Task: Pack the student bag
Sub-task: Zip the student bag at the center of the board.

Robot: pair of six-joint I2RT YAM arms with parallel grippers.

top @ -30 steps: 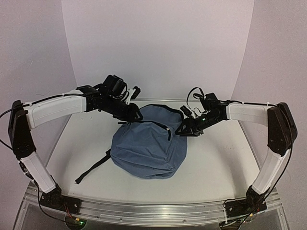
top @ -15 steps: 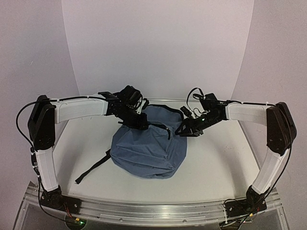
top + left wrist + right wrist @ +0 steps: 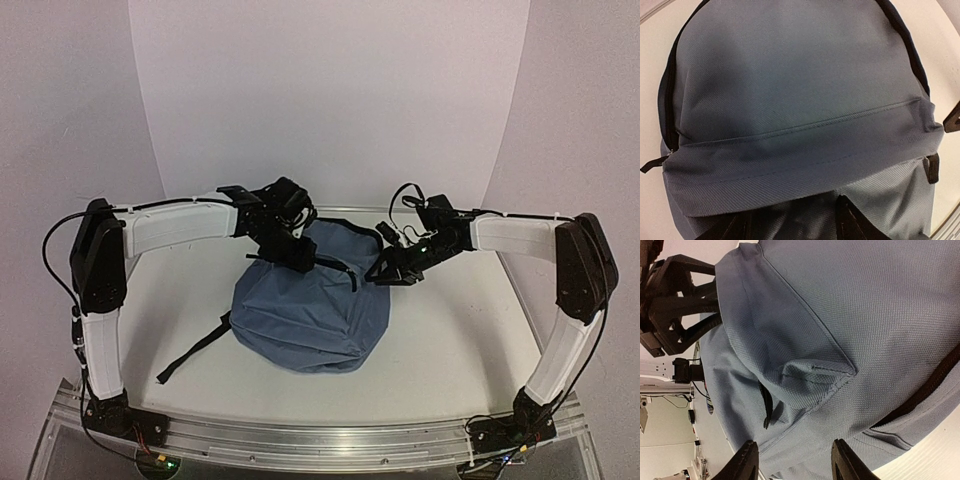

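Note:
The slate-blue student bag (image 3: 310, 310) lies flat in the middle of the table, rounded top toward the back, with a dark zipper line (image 3: 335, 262) across it. My left gripper (image 3: 300, 256) is over the middle of the bag's zipper line; in the left wrist view the bag (image 3: 800, 90) fills the frame and the open gripper (image 3: 792, 227) has its dark fingers (image 3: 850, 222) tucked under a fabric flap. My right gripper (image 3: 385, 272) is at the bag's upper right edge, and in its wrist view it (image 3: 794, 465) is open just over the fabric (image 3: 850, 315) beside a black zipper pull (image 3: 767, 407).
A black strap (image 3: 190, 355) trails from the bag toward the front left. The table's side walls and curved white backdrop close in the back. An aluminium rail (image 3: 320, 440) runs along the near edge. The left gripper shows in the right wrist view (image 3: 675, 315).
My left arm has swung right and forward, bringing its gripper over the middle of the bag's zipper line. The right arm and the bag have barely moved.

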